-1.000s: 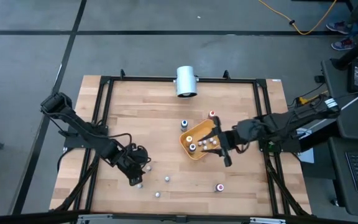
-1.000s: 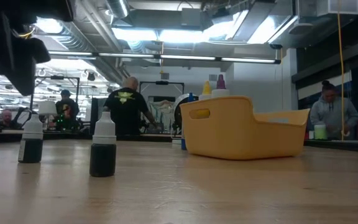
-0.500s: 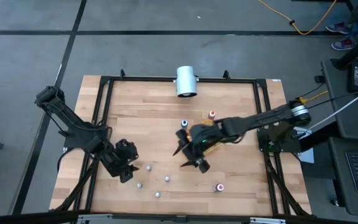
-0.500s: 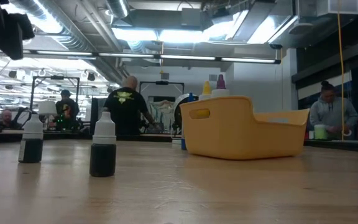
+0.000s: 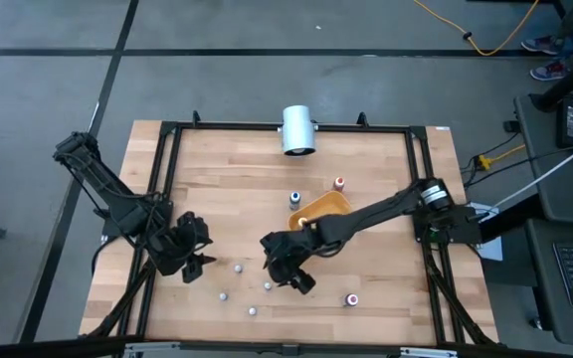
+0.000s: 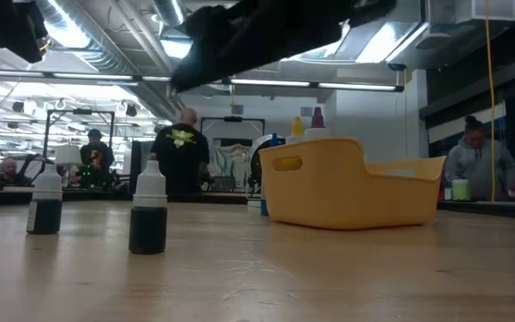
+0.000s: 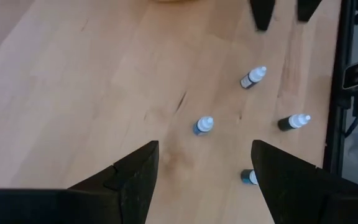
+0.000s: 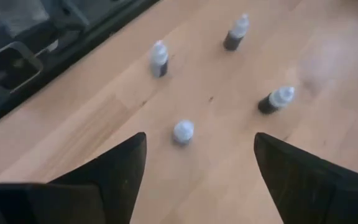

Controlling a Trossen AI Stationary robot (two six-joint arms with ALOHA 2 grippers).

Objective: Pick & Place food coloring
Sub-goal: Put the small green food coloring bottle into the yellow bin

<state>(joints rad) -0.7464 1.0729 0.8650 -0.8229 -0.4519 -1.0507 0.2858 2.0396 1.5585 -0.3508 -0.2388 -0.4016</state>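
Four loose bottles of the food coloring (image 5: pixel 237 268) stand on the bare wood near the front of the table (image 5: pixel 217 169), with another off to the right front and two upright behind the yellow tray (image 5: pixel 318 209), which sits near the table's centre. My right gripper (image 5: pixel 288 270) is stretched across from the tray toward that front group, fingers spread and empty, hovering just beside the nearest bottle — I judge this to be the reach step of the next pick. My left gripper (image 5: pixel 195 260) waits over the left front of the table, fingers also spread, holding nothing. The next move calls for lowering the right fingers either side of one upright bottle, centring on its cap (image 8: pixel 183 130), then closing gently; these bottles look light and narrow, so a glancing finger could tip one or roll it away. No brand, label or writing is legible on the bottles, the tray or the white cylinder (image 5: pixel 297 130) at the table's rear edge.
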